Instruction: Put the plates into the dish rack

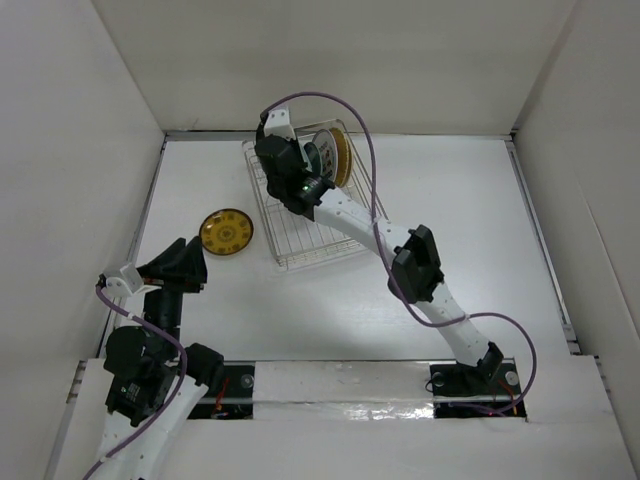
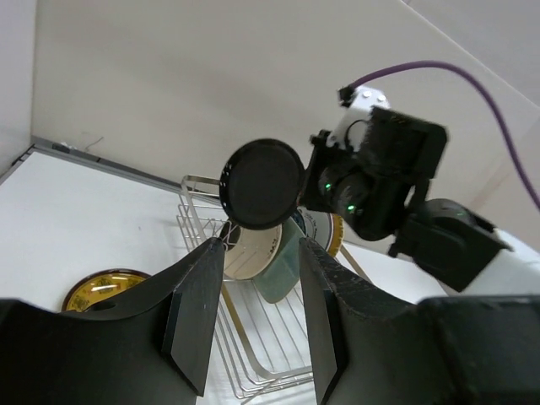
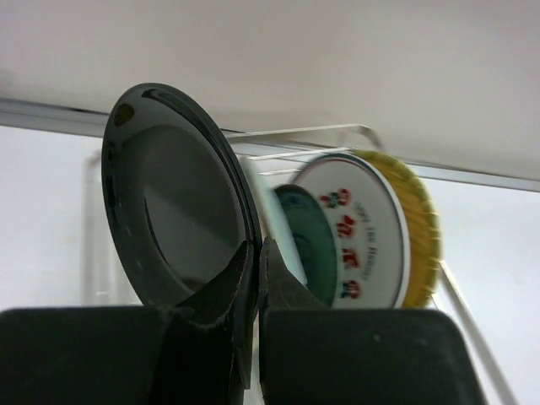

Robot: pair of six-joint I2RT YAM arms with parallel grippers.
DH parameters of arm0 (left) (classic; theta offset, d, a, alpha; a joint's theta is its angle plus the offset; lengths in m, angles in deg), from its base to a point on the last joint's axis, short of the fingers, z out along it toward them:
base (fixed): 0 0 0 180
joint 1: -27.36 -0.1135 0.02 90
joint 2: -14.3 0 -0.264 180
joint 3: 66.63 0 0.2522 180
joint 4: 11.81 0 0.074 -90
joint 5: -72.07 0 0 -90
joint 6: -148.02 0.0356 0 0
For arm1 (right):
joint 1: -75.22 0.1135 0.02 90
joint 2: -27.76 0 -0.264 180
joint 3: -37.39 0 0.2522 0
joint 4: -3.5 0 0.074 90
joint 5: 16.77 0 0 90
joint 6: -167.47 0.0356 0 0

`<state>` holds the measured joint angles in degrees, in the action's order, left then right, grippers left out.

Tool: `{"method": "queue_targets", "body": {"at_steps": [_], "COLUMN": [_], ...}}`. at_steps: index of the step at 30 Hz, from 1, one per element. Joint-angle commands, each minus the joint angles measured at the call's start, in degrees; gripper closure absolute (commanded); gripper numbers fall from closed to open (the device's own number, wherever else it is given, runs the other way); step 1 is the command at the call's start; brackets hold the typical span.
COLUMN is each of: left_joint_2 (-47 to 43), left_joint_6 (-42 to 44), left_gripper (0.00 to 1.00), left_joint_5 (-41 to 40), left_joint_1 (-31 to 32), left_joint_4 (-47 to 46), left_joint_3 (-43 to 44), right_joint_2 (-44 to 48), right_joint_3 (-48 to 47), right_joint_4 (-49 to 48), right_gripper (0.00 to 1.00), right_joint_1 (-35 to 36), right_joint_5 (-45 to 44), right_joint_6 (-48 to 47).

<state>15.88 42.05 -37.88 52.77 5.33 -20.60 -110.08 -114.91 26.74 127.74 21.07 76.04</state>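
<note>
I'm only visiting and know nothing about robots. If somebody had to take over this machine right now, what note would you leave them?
Right gripper: shut on the rim of a dark plate, held upright over the dish rack.
Left gripper: open, empty, to the rack's left.
Done: several plates stand at the rack's far end, among them a white plate with red marks.
Left: slot the dark plate, then the yellow plate lying on the table beside the rack.

The matte white table top [image 1: 470, 210] is closed in by plain white panel walls [image 1: 340, 60] at its left, far and right edges. A thin grey metal strip [image 1: 430, 133] runs along the far edge. The light is soft and even.
</note>
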Motion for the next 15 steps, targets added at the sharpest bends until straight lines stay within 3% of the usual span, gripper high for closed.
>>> {"method": "queue_targets", "body": {"at_steps": [1,8,15], "left_joint_2": [-0.6,-1.4,-1.4], "left_joint_6": [0.1,0.0,0.3], "left_gripper": [0.62,0.62,0.62], "left_joint_5": [1.9,2.4,1.9], "left_joint_1": [0.0,0.0,1.7], "left_joint_4": [-3.0,-3.0,-3.0], "left_joint_3": [-0.5,-0.5,-0.5], "right_joint_2": [-2.8,-7.1,-9.5], "right_joint_3": [-5.9,-7.0,-6.7], "right_joint_4": [-0.9,-6.0,-7.9], "right_gripper": [1.0,1.0,1.0], "right_joint_1": [0.1,0.1,0.7], "right_joint_5": [-10.7,-17.0,-16.1], "right_joint_6": [-10.0,-16.8,-17.9]}}
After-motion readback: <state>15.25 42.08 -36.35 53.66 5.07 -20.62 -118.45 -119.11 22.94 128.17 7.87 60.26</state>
